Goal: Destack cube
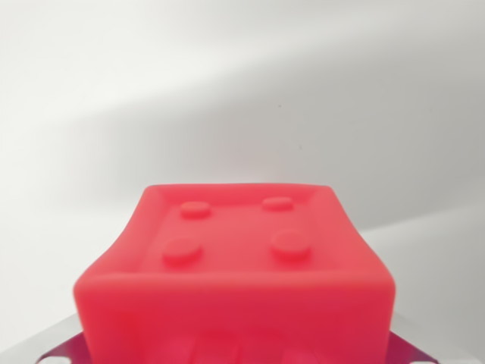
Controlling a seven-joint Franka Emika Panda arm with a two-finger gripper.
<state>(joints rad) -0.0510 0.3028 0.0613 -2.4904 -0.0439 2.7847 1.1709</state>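
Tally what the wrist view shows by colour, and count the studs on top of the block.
Red cube: 1
Round studs on its top face: 4
White surface: 1
Metallic part at the bottom edge, not identifiable: 1
Total: 7

The cube (239,265) fills the lower middle of the wrist view, its studded face turned up. Metal edges (64,350) stick out beneath it at seven and five o'clock. A plain surface (242,83) lies behind, toward twelve.
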